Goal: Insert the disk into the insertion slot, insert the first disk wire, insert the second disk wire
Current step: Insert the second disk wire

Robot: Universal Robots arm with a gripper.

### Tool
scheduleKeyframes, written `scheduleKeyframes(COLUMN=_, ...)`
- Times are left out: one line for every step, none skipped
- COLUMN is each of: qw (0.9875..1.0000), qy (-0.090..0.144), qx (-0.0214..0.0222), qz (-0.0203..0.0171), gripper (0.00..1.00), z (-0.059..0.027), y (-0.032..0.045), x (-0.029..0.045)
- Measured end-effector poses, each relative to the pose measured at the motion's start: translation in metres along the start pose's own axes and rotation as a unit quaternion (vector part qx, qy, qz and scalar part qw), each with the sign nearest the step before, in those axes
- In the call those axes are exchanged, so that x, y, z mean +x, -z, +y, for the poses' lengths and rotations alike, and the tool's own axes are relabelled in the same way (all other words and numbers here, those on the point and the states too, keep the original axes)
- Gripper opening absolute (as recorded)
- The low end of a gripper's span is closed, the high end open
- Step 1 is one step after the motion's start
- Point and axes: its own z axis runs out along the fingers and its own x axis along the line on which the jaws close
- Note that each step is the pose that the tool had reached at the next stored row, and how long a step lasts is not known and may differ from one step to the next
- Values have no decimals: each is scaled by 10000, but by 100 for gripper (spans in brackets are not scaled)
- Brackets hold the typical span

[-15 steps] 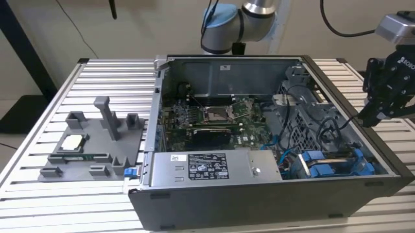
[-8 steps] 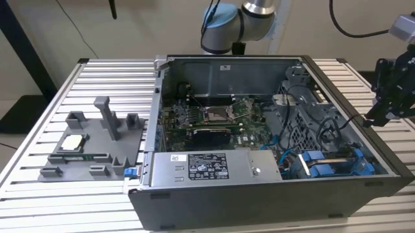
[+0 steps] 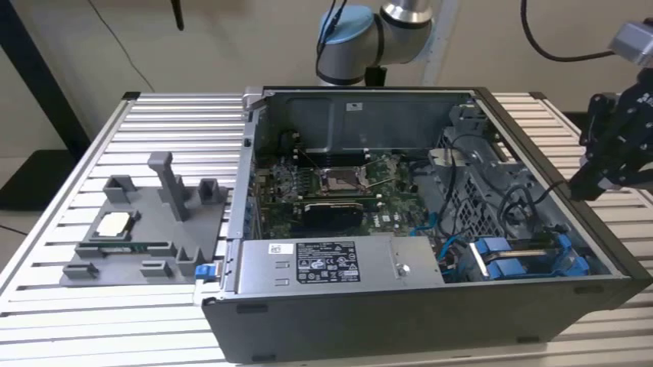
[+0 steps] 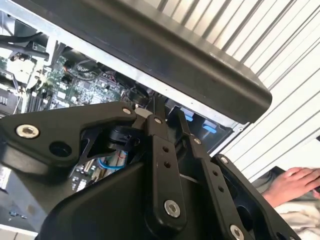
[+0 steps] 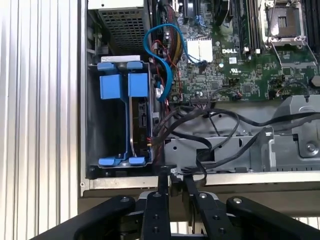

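The insertion slot [image 3: 479, 256] [image 5: 95, 125] is the dark metal bay with bright blue fittings at the near corner of the open computer case, on the exterior view's right. A dark flat body, apparently the disk [image 5: 142, 117], stands on edge inside it between the blue rails. Black wires [image 5: 200, 117] loop loosely beside the bay, and I cannot tell whether any is plugged in. My gripper [image 3: 589, 186] [image 5: 175, 176] [image 4: 167, 117] hangs just outside the case wall by the bay. Its fingers stand a narrow gap apart, with the end of a black wire held between them.
A blue cable [image 5: 162, 60] curves over the motherboard [image 3: 337, 187]. The silver power supply [image 3: 326, 264] fills the case's near side. A grey fixture tray [image 3: 143, 229] with small parts lies on the slatted table at the exterior view's left. A person's hand [image 4: 295, 182] rests beyond the table edge.
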Motion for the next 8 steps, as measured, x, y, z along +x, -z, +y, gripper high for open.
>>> scheduleKeyframes(qw=10000, qy=-57, qx=-10, qz=-8, gripper=27, z=-1, y=-2, x=0)
scheduleKeyframes(qw=9999, qy=-117, qx=-22, qz=-17, gripper=27, z=-1, y=-6, x=0)
scheduleKeyframes(qw=9998, qy=-176, qx=-29, qz=-26, gripper=24, z=-1, y=-8, x=0)
scheduleKeyframes(qw=9997, qy=-227, qx=-33, qz=-33, gripper=24, z=-1, y=-9, x=0)
scheduleKeyframes(qw=9997, qy=-257, qx=-37, qz=-37, gripper=17, z=-2, y=-9, x=0)
scheduleKeyframes(qw=9996, qy=-266, qx=-39, qz=-39, gripper=17, z=-2, y=-10, x=0)
scheduleKeyframes(qw=9996, qy=-266, qx=-39, qz=-39, gripper=17, z=-2, y=-10, x=0)
scheduleKeyframes(qw=9996, qy=-267, qx=-39, qz=-40, gripper=17, z=-2, y=-11, x=0)
